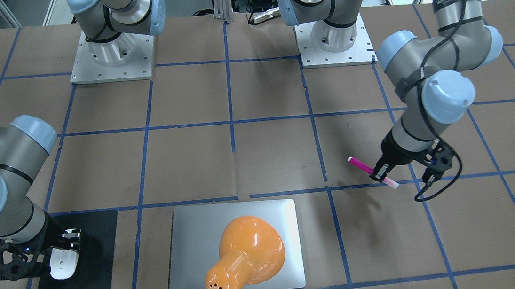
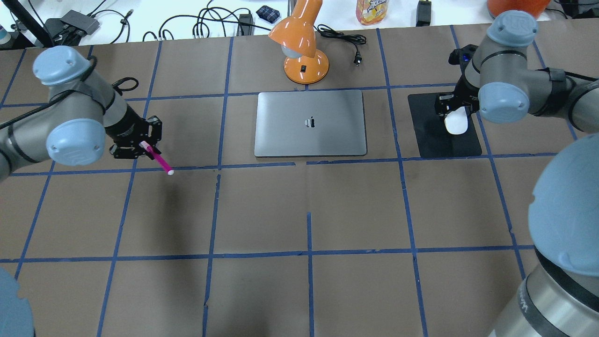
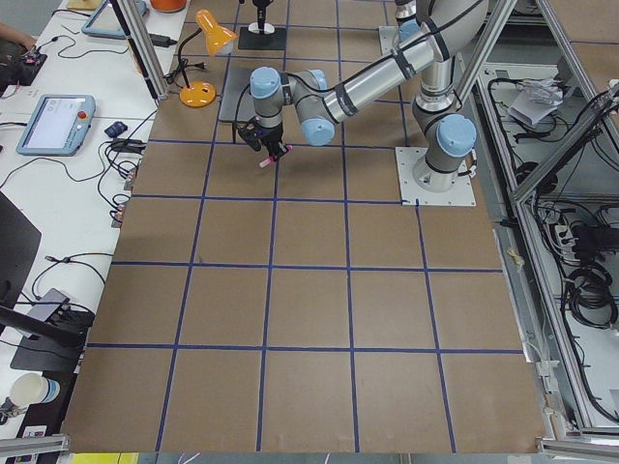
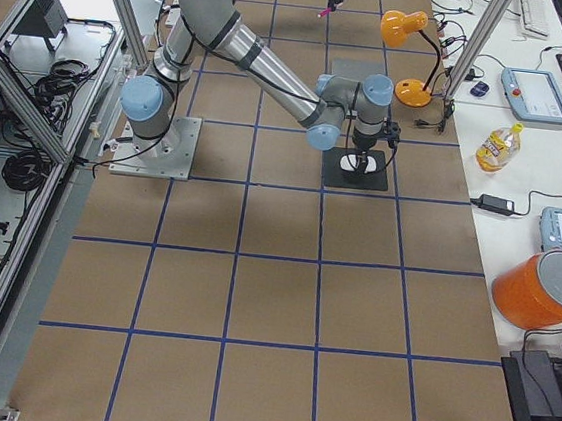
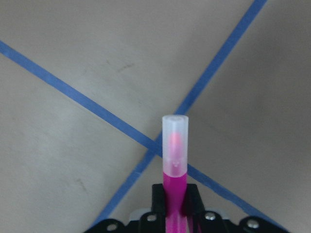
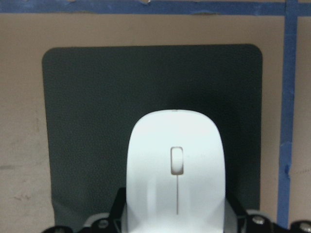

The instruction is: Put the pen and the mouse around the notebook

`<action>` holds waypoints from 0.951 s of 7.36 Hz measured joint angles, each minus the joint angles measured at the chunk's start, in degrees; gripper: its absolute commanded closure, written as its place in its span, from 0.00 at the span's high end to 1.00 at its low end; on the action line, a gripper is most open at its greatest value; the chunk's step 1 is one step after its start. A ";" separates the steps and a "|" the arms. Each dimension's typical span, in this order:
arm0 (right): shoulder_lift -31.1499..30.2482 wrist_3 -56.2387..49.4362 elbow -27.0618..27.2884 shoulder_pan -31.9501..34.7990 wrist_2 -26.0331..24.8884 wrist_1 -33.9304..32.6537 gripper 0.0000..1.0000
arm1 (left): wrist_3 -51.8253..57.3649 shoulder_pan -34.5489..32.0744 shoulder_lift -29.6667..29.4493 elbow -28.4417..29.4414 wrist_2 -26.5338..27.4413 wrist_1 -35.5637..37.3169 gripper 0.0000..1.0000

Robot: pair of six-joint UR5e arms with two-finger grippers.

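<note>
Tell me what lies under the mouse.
A black mat lies under the mouse, which the right claw grips. The mouse covers the patch directly below, so whether it touches the mat cannot be seen.

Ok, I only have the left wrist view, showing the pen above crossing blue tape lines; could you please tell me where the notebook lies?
Observer: In the overhead view the notebook lies to the right of the pen, beyond a blue tape line, well apart from it.
Operator: Thanks. Is the pen set down yet?
Observer: The front view shows the left claw holding it tilted, its shadow apart below, so it seems lifted.
Operator: And the other claw?
Observer: The right claw is shut on the mouse, over the black mat.
</note>
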 measured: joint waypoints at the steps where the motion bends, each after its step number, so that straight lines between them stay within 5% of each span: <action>1: 0.56 0.47 -0.13 0.20 0.03 -0.19 0.58 | -8.14 -4.88 -0.55 0.18 -0.42 0.56 0.00; 2: 1.10 0.67 -0.15 0.30 0.04 -0.39 0.61 | -15.41 -9.17 -1.06 0.27 -0.63 1.30 0.00; 4: 2.13 0.79 -0.17 0.35 -0.02 -0.84 1.00 | -26.66 -16.72 -2.26 0.37 -0.85 2.58 0.00; 7: 1.35 0.97 -0.37 0.61 -0.06 -0.69 1.00 | -41.71 -24.86 -4.81 0.41 -2.86 5.73 0.00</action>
